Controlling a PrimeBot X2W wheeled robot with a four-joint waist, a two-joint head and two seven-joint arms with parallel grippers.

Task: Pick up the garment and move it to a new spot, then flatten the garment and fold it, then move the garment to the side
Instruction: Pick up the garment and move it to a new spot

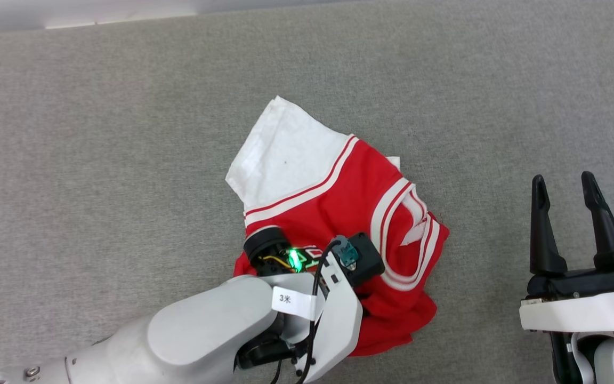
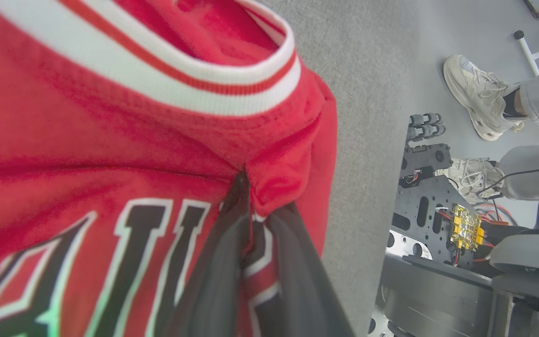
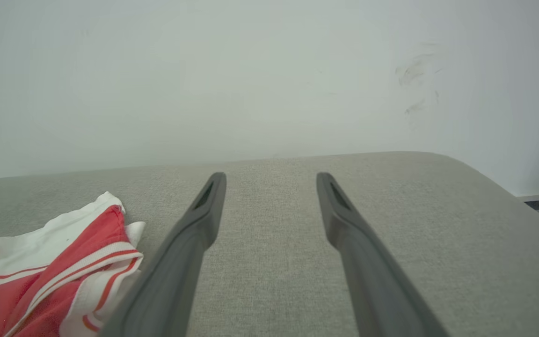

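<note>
Grey cloth covers the surface point(image 1: 99, 160), which runs back to a pale wall. The garment point(image 1: 339, 197) lies in a crumpled heap about midway between the surface's left and right sides, well short of its far edge. Its white sleeve point(image 1: 285, 154) points to the far left corner, and the striped collar point(image 1: 397, 213) is bunched on the heap's right side.

Our left gripper point(image 2: 251, 196) is down on the heap. It is closed narrow on a small fold of red cloth just beside the black lettering point(image 2: 148, 252) and below the collar. We judge this to be the release, with the move already made. The pinch seems to catch little cloth, perhaps one layer, and we should open fully before lifting the gripper slowly and straight up, because dragging could pull the fold out. Bare cloth lies on every side, leaving room to flatten it.

Nothing here acts as a container, and the garment rests directly on the surface.

Our right gripper point(image 1: 563, 181) hangs near the right edge, well apart from the garment, with its fingers point(image 1: 544, 234) spread wide and holding nothing. It is free to take the collar side when we flatten the heap.
</note>
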